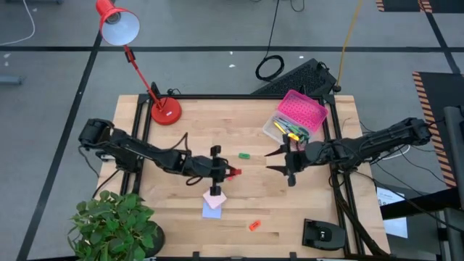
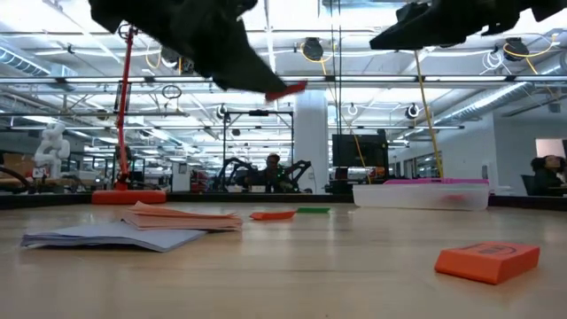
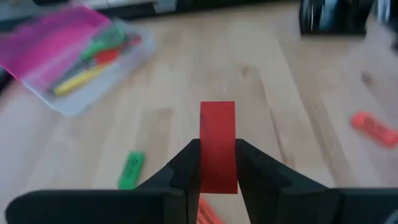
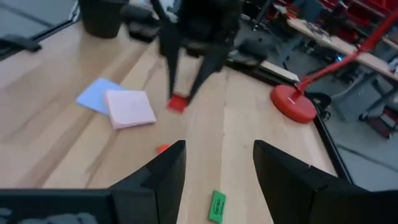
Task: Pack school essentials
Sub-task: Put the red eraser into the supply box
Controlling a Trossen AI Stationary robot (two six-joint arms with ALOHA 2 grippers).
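While left fingers (image 3: 217, 165) pinch red eraser (image 3: 218, 144) midair, right fingers (image 4: 214, 163) spread; box (image 1: 279, 129) holds pens, pads (image 1: 214, 201), green eraser (image 1: 244, 155), orange eraser (image 1: 254, 225) remain on bench (image 1: 188, 130)

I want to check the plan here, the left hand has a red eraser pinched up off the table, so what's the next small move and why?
Probably carry it toward the clear box. The left hand holds the red eraser above the table, near the middle, while the box with pens already inside sits at the far right. The right hand hangs open between them, so the path may need to skirt it.
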